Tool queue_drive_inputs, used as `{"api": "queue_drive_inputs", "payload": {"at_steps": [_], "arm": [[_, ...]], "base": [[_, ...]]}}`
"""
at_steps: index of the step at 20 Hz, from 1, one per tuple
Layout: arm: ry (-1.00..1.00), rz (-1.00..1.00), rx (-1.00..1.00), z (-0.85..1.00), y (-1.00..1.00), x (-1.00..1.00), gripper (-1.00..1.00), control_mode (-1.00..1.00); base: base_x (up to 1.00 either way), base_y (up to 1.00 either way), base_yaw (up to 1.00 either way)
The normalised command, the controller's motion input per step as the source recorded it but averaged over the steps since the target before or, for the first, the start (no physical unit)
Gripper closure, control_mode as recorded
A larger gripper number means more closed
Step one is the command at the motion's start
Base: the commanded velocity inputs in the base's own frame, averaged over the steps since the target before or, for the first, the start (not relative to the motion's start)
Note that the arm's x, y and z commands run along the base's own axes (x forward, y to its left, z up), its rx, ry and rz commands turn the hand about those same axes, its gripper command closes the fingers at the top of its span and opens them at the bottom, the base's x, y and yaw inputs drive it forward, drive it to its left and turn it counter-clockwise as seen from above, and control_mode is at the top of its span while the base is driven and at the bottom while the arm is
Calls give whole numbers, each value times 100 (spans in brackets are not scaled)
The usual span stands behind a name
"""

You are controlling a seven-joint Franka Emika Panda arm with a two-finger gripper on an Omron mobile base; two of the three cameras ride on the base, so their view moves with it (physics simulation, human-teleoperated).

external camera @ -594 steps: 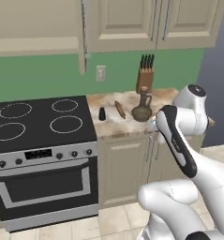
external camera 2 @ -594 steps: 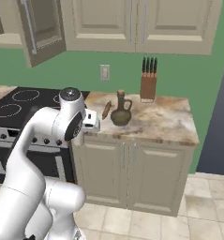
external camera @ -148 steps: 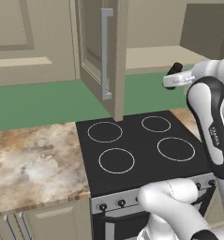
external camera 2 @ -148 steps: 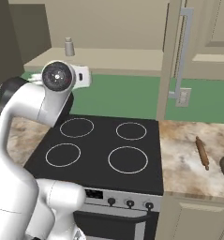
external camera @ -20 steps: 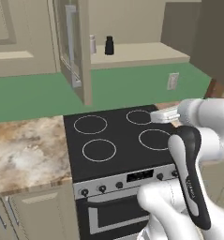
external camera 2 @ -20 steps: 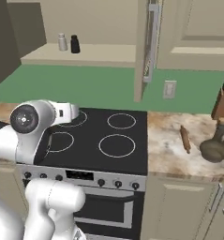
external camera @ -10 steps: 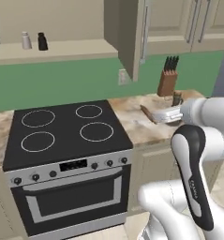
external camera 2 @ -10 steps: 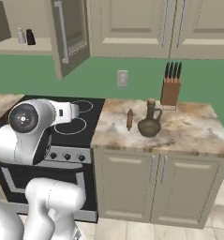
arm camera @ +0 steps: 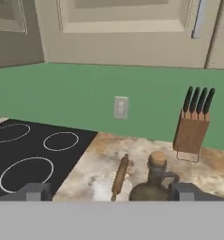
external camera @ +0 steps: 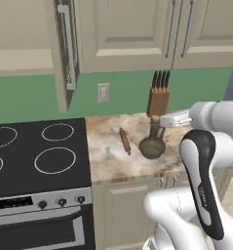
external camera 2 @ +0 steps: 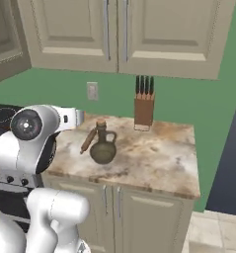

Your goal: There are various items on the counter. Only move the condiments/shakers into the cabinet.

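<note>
The fingers (arm camera: 108, 192) stand wide apart with nothing between them, their two grey tips rising at the bottom of the hand view on either side of the things ahead. Between those tips and a little beyond sits the dark olive corked jug (arm camera: 153, 185), upright on the counter (arm camera: 94, 171), with its handle on its right side as the hand camera sees it. Just left of the jug lies the wooden rolling pin (arm camera: 119, 176), pointing away toward the wall and close to the jug, though I cannot tell whether they touch. Farther back, against the green wall, stands the wooden knife block (arm camera: 192, 131) with dark handles sticking up. A white outlet (arm camera: 120, 107) is on the wall left of it. The black stovetop (arm camera: 33, 157) borders the counter on the left. In the left base view, the cabinet (external camera: 64, 53) hangs above the stovetop with its door swung open, silver bar handle showing.
</note>
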Motion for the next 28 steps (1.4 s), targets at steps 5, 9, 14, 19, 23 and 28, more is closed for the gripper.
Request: {"api": "queue_drive_inputs", "payload": {"at_steps": [5, 9, 14, 19, 23, 28], "arm": [[0, 0, 0, 0, 0, 0, -100, 100], [0, 0, 0, 0, 0, 0, -100, 100], [0, 3, 1, -5, -9, 3, -100, -100], [1, 23, 5, -48, -92, 67, -100, -100], [3, 35, 2, -59, -100, 67, -100, -100], [3, 37, 0, -65, -48, 57, -100, -100]], "base": [[72, -89, 32], [51, -70, 28], [13, -29, 13], [0, 0, 0], [0, 0, 0], [0, 0, 0]]}}
